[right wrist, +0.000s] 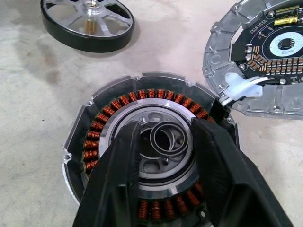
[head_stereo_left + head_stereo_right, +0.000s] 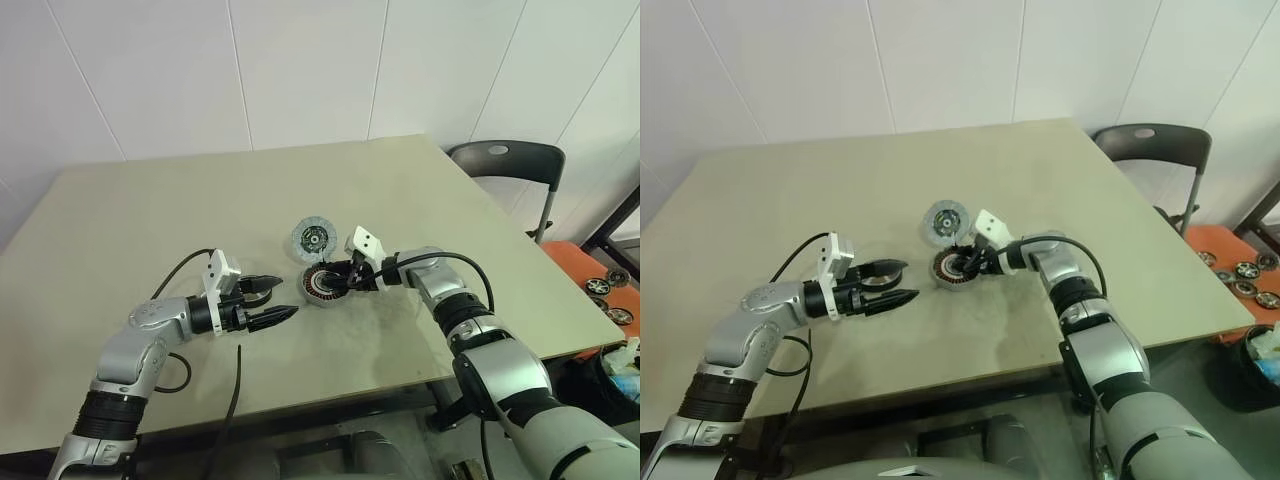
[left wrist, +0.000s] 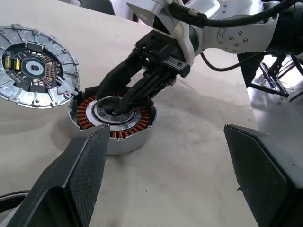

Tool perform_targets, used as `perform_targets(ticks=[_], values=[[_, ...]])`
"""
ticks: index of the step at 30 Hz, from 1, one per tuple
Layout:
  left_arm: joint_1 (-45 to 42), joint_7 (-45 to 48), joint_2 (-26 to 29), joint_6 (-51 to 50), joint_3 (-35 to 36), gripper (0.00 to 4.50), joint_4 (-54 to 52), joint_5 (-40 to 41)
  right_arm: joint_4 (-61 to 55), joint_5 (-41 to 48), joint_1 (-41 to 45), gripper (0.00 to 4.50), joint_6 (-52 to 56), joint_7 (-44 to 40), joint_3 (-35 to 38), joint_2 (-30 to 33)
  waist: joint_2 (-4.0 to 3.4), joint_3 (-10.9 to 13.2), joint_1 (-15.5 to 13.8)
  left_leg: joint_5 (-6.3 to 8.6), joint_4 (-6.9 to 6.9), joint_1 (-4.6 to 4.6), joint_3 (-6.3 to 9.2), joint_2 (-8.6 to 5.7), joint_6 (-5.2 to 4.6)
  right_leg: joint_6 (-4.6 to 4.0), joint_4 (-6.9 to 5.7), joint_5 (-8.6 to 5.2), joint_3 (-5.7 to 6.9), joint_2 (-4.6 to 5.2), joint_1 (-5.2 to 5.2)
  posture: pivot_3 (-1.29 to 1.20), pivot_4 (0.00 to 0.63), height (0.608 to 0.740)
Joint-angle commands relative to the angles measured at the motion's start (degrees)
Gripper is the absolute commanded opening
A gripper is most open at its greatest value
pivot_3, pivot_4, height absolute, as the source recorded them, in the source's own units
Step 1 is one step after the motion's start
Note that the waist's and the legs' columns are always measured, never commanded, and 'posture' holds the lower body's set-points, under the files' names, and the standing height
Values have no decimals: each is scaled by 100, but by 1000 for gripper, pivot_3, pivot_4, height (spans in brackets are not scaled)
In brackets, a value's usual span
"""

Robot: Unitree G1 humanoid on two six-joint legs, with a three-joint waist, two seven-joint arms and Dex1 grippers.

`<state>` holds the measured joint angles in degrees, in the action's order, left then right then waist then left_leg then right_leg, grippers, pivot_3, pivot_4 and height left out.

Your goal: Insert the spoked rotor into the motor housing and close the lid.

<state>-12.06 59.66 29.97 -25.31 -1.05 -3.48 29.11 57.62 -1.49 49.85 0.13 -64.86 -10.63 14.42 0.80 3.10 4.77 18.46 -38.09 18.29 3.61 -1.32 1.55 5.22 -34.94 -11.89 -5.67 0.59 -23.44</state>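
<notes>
1. The motor housing (image 1: 151,151) sits upright near the middle of the desk (image 2: 150,210), its ring of copper windings and dark centre exposed.
2. The right end effector (image 1: 163,142) reaches into the housing's centre from the robot's right, its two black fingers (image 1: 118,170) parted on either side of the small inner ring at the hub (whether they press on that ring I cannot tell).
3. The lid (image 3: 35,66) lies flat on the desk just beside the housing, on its far side, circuit face up; a white connector at its rim comes up against the housing's wall.
4. The spoked rotor (image 1: 87,21) lies flat on the desk near the housing, toward the robot's left, apart from it and not yet inserted.
5. The left end effector (image 2: 268,302) hovers over the desk well to the left of the housing, pointing toward it, fingers spread wide and empty.
6. A dark chair (image 2: 510,165) stands past the desk's far right corner.
</notes>
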Motion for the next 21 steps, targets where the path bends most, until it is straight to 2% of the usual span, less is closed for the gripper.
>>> perform_targets(ticks=[1, 21], values=[[-110, 24, 10, 139, 24, 4116, -128, -13, -16, -10, 116, 1600, 66, -40, 5, -31, 0, 0, 4, 0, 0, 0, 0, 0, 0, 0, 0, 0, 0, 0, 0, 0, 0, 740], [-195, 47, -25, 201, 34, 4116, 66, -77, 25, -46, 119, 1600, 64, -4, -15, -33, 1, 0, 95, 0, 0, 0, 1, 1, 0, 1, 0, 0, 0, 0, 1, 0, 0, 740]])
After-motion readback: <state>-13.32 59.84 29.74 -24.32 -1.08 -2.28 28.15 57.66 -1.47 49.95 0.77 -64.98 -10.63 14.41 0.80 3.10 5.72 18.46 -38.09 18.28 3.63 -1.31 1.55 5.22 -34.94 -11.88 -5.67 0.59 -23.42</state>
